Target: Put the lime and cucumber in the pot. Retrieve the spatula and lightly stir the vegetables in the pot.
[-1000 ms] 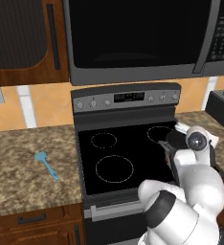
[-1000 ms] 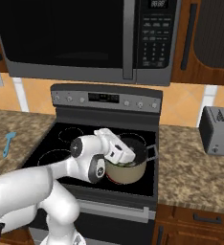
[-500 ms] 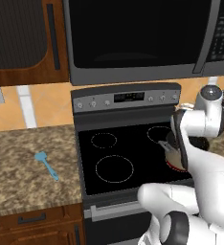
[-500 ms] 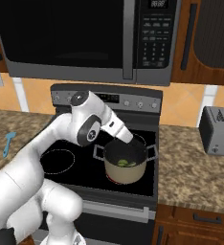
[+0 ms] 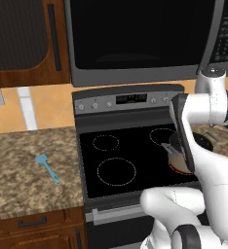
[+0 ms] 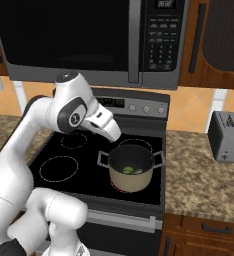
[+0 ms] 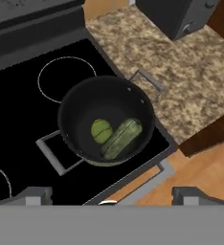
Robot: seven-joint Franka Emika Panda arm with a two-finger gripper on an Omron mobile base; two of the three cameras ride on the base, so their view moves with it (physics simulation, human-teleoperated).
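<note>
The beige pot [image 6: 132, 182] stands on the stove's front right burner, its dark inside wall [image 7: 75, 115] facing the hand camera. In it lie the round yellow-green lime [image 7: 101, 130] and, touching it, the dark green cucumber [image 7: 122, 138]; both show as a green patch [image 6: 131, 171] from the right base camera. My gripper [image 6: 115, 134] hovers above and to the left of the pot, open, its fingertips [image 7: 35, 195] wide apart with nothing between them. The light-blue spatula [image 5: 47, 167] lies on the left counter, far from the gripper. My arm hides most of the pot [image 5: 172, 156] in the left base view.
A black glass stovetop [image 5: 125, 160] sits between two granite counters [image 6: 204, 175]. A grey toaster [image 6: 228, 135] stands on the right counter. The microwave [image 6: 89, 40] hangs low over the stove, close above my arm.
The arm has swung up and back from the pot, lifting the open gripper clear of the rim. The lime and cucumber stay inside.
</note>
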